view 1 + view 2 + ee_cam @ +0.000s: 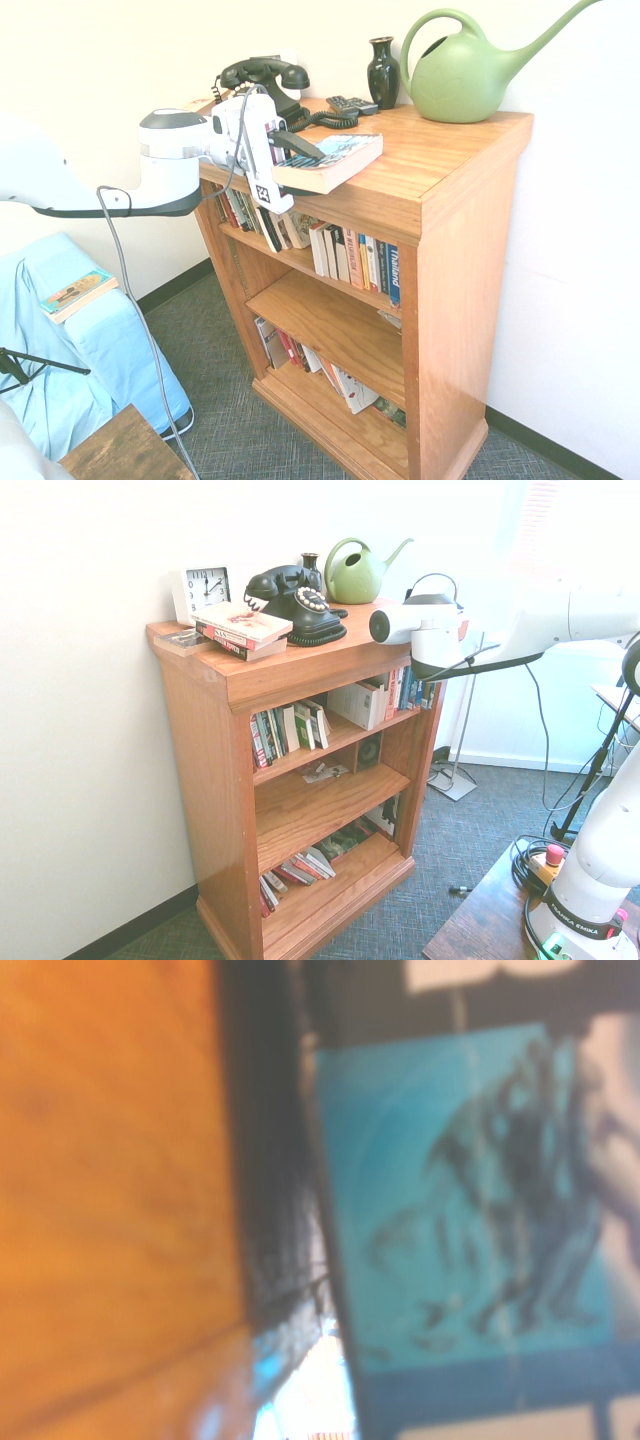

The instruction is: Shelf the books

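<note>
A thick paperback book (335,160) with a blue cover lies flat on the top of the orange-brown wooden shelf (450,150), its near end sticking out over the front edge. My gripper (303,165) is at that overhanging end, coming in level from the left. The wrist view is filled by the blue cover (470,1210) beside the wooden top (110,1180). In the second exterior view the arm hides both gripper and book. More books (355,258) stand on the upper shelf, and others lean on the bottom one (310,360).
On the top stand a black telephone (265,80), a dark vase (383,72), a green watering can (465,70), a remote (352,104), a white clock (205,588) and two stacked books (240,628). Another book (78,292) lies on blue-covered furniture at the left.
</note>
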{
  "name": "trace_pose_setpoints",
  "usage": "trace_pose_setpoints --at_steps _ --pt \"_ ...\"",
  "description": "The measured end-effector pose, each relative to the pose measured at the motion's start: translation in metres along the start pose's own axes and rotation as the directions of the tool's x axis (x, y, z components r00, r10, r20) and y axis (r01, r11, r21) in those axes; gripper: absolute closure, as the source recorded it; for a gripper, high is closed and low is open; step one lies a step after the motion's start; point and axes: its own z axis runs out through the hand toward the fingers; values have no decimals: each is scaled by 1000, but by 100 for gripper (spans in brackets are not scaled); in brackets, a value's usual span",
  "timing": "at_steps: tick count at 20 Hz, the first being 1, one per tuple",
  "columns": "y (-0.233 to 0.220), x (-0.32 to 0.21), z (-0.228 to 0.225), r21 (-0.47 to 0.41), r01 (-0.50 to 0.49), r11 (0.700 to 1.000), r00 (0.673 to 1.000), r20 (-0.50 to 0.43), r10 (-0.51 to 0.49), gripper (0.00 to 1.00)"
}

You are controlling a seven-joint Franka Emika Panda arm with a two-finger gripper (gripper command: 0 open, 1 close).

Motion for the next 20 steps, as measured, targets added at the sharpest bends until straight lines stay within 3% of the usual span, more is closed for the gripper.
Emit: trace_pose_setpoints --at_steps 12,20 --pt "6 -34 2 -2 29 1000 1000 5 -29 100" --pt "28 -31 5 88 -77 993 996 47 73 100"
